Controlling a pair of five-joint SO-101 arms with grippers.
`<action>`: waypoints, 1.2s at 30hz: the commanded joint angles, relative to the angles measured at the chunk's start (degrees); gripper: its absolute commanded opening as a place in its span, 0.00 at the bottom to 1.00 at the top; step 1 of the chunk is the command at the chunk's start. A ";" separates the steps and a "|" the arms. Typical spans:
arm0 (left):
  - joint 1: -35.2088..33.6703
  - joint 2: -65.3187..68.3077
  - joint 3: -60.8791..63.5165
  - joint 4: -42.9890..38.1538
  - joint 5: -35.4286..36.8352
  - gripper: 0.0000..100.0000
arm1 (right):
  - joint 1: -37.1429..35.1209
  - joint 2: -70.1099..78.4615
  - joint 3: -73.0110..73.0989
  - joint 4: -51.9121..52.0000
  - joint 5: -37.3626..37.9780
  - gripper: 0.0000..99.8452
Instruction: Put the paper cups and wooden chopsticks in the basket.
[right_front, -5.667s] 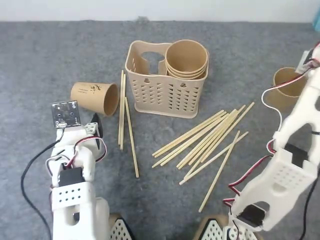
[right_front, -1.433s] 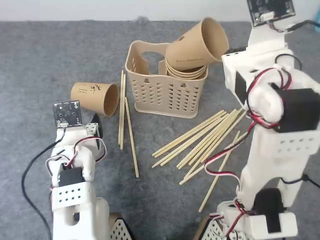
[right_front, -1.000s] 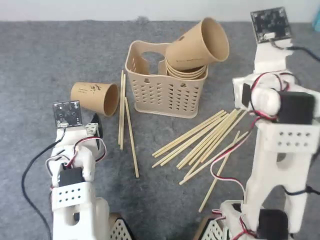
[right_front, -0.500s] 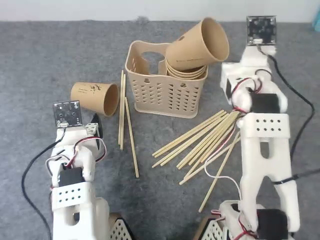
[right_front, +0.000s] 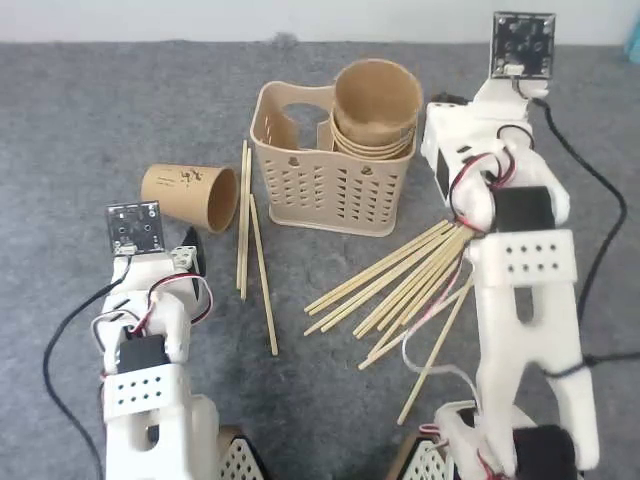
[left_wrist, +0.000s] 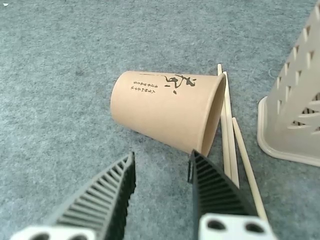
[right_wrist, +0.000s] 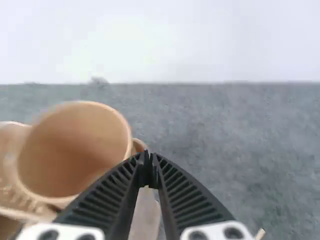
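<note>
Neatly nested tan cups (right_front: 374, 110) occupy the basket (right_front: 320, 185); right tool (right_wrist: 148, 161) closed, left tool (left_wrist: 161, 157) open.

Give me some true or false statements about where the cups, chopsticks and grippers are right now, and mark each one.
One paper cup lies on its side on the carpet, outside the basket. True.
All the chopsticks are in the basket. False: they lie on the carpet, most in a loose bundle and a few beside the fallen cup.
The left gripper is shut on the fallen cup. False: it is open and holds nothing; the cup lies just ahead of it.
A stack of cups stands in the basket. True.
The right gripper is shut. True.
</note>
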 joint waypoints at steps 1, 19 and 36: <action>0.35 -1.23 -0.22 -1.58 -0.70 0.17 | -2.07 -7.60 -3.60 1.63 -0.53 0.01; 0.09 -1.32 -0.22 -1.49 -0.62 0.17 | 15.60 -38.02 18.81 26.86 17.93 0.01; 0.00 -1.58 -0.22 -1.32 -0.35 0.17 | 28.35 -40.22 68.57 1.10 24.62 0.01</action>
